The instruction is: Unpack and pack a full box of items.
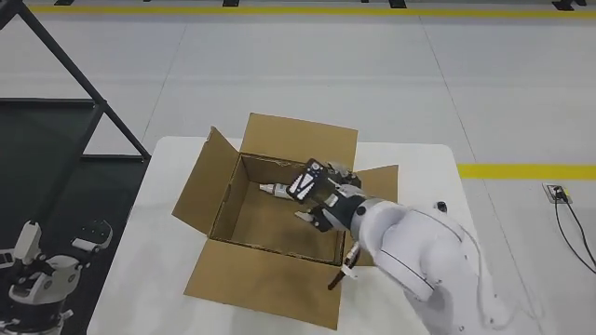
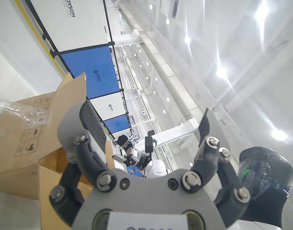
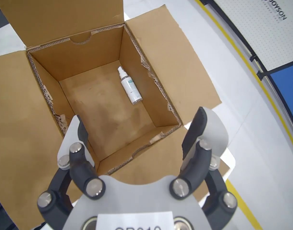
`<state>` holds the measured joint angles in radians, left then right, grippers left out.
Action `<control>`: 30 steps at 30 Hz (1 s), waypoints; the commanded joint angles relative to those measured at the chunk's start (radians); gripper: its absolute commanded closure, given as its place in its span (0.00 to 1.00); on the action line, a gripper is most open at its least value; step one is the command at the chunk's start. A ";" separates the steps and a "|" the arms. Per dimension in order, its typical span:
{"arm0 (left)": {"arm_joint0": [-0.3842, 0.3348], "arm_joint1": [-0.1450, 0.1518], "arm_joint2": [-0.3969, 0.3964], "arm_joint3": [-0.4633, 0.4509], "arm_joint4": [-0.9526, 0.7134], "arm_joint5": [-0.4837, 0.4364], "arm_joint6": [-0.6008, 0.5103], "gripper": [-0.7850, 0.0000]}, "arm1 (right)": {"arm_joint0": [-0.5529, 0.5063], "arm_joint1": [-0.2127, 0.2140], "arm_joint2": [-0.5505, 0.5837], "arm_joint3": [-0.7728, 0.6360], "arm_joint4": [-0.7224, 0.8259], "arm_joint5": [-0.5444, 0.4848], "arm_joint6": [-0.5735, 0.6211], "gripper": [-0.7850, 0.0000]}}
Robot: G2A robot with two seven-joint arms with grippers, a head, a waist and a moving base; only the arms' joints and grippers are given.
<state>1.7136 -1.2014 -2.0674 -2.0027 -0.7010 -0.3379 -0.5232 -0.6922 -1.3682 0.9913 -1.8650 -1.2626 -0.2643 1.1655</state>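
An open cardboard box (image 1: pixel 279 284) stands on the white table (image 1: pixel 140 270), all flaps folded outward. On its floor lies a single white spray bottle (image 3: pixel 129 86), close to one side wall; it also shows as the bottle (image 1: pixel 273 189) near the far wall. My right gripper (image 3: pixel 139 118) hangs open above the box's rim, nothing between its fingers; from above, the right gripper (image 1: pixel 300 200) sits over the box's right part. My left gripper (image 2: pixel 146 111) is open and empty, pointing up at the ceiling, high beside the table's left edge (image 1: pixel 60 242).
A black metal frame (image 1: pixel 56 102) stands left of the table. A scrap of clear plastic (image 2: pixel 17 111) shows by the box's outer wall (image 2: pixel 21 132). Bare table surface lies on both sides of the box. A cable (image 1: pixel 568 223) runs on the floor at right.
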 commanded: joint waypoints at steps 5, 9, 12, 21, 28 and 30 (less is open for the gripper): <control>0.008 -0.002 -0.019 0.002 -0.019 -0.003 -0.007 0.00 | 0.227 -0.061 -0.158 0.321 0.091 0.065 0.015 0.00; 0.012 -0.004 -0.022 0.001 -0.023 -0.001 -0.009 0.00 | 0.326 -0.107 -0.253 0.508 0.165 0.056 0.003 0.00; 0.007 -0.004 -0.021 0.003 -0.021 0.003 -0.012 0.00 | 0.377 -0.139 -0.317 0.614 0.182 0.061 -0.003 0.00; 0.002 -0.006 -0.016 0.010 -0.020 0.011 -0.016 0.00 | 0.392 -0.149 -0.332 0.642 0.187 0.065 -0.002 0.00; -0.021 -0.007 0.031 0.010 0.005 0.026 -0.028 0.00 | 0.365 -0.146 -0.323 0.660 0.164 0.079 -0.053 0.00; -0.027 -0.007 0.036 0.004 0.014 0.030 -0.030 0.00 | 0.365 -0.148 -0.330 0.690 0.158 0.021 -0.092 0.00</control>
<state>1.6888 -1.2084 -2.0335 -1.9958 -0.6905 -0.3098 -0.5523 -0.3289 -1.5148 0.6649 -1.1927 -1.1030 -0.2101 1.0901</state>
